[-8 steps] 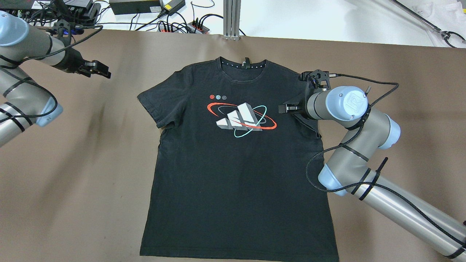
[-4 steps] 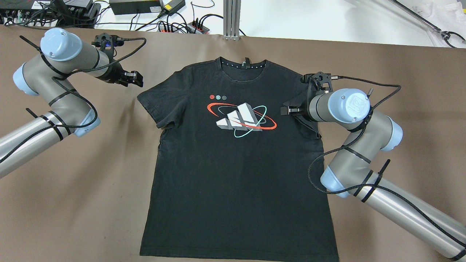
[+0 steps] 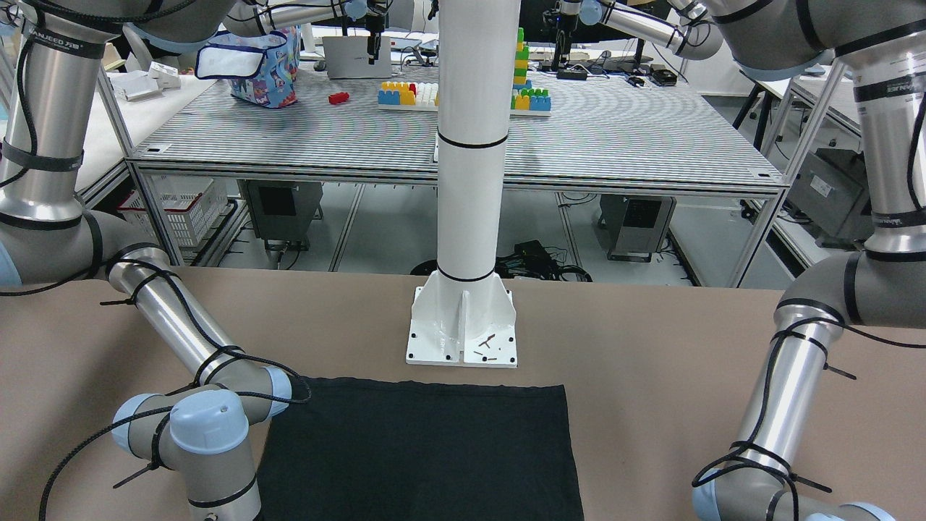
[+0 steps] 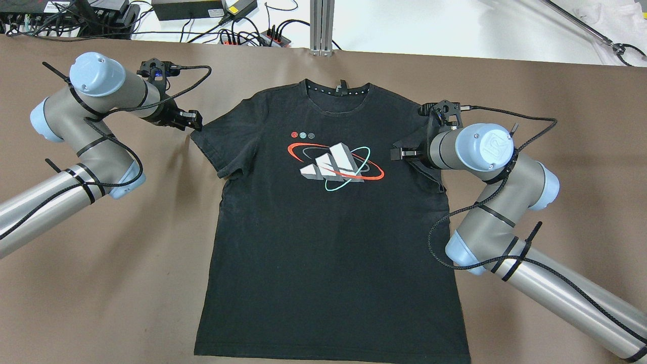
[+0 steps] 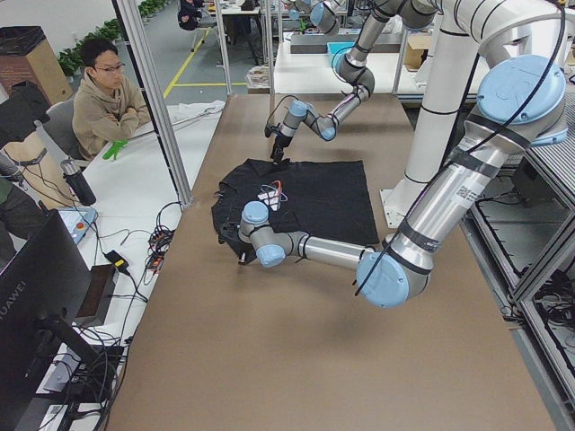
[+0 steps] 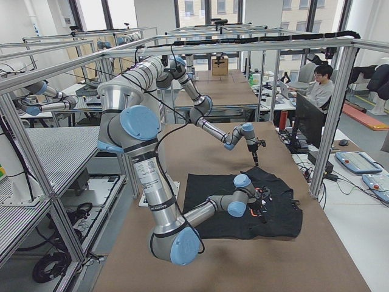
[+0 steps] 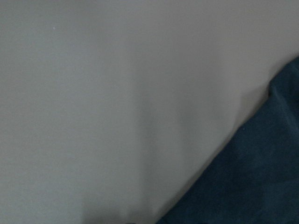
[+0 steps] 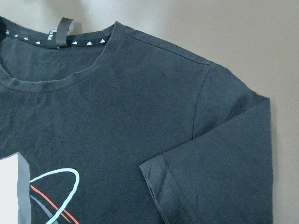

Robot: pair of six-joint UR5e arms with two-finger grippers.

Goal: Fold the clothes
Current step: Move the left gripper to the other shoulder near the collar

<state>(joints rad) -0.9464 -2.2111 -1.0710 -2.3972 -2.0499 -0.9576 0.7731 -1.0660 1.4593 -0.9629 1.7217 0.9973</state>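
the shirt (image 4: pixel 328 227) lies flat on the tabletop (image 4: pixel 101 278), long axis collar-to-hem; its sleeve corner (image 4: pixel 202 134) sits just ahead of our left jaws, the other sleeve (image 8: pixel 224 154) beneath our right jaws (spread or pressed, we cannot tell).

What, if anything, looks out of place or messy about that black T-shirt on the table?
Little stands out. The black T-shirt lies flat, print up. Its neck tag lies across the collar, and the sleeve on the robot's right lies tucked down against the body, while the other sleeve spreads outward.
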